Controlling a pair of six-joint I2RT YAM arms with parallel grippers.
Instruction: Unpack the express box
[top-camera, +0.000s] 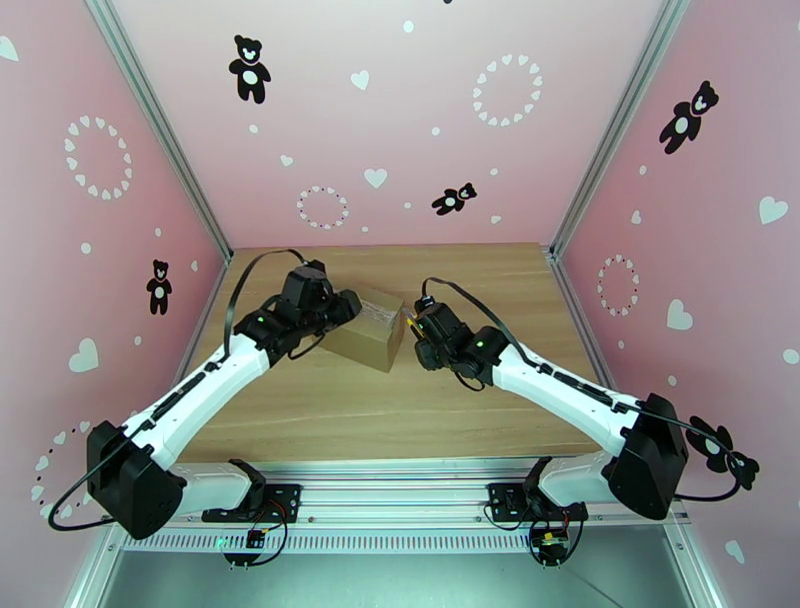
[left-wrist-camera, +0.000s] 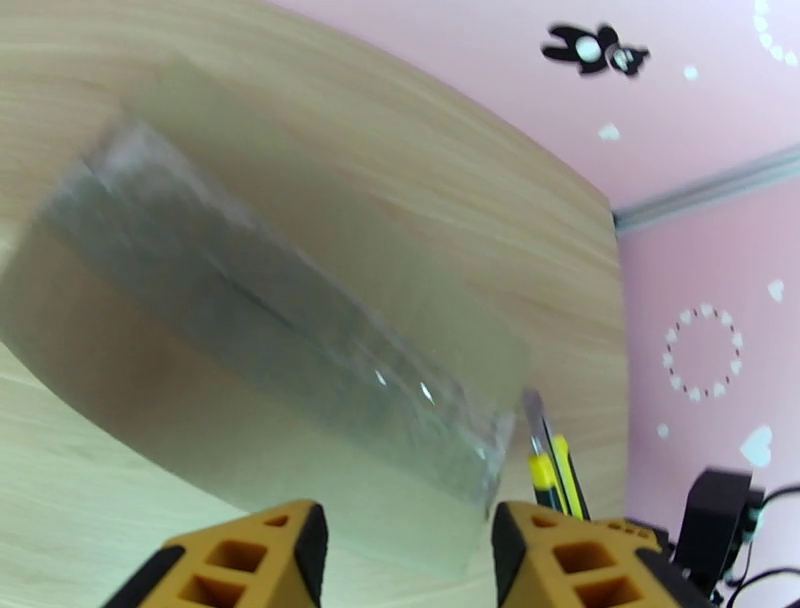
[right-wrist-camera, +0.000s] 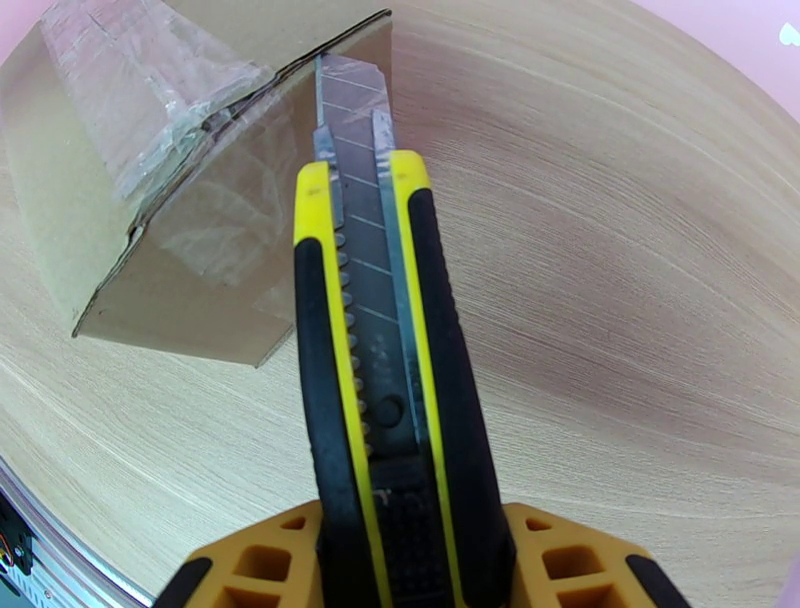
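Top external view, left to right. The left gripper (top-camera: 343, 306) is hanging over the left end of the express box (top-camera: 371, 334). In the left wrist view its jaws are standing parted, with nothing clamped between the two orange fingers (left-wrist-camera: 290, 545). The blurred carton is lying just ahead of them, and contact with it cannot be judged.

The express box is sitting on the desk (top-camera: 400, 420), slightly left of centre and toward the back, turned at an angle between the two grippers. Wrinkled clear tape (right-wrist-camera: 150, 110) is running along its top seam and down over the end face.

At the carton's right end, the yellow-black utility knife (right-wrist-camera: 385, 350) is pointing at the box with its blade (right-wrist-camera: 350, 110) extended. The blade tip is meeting the taped upper edge of that end face.

The right gripper (right-wrist-camera: 410, 525) is gripping the knife by its handle, its jaws closed on either side of it. In the overhead view this gripper (top-camera: 422, 333) is sitting just beside the carton's right end.
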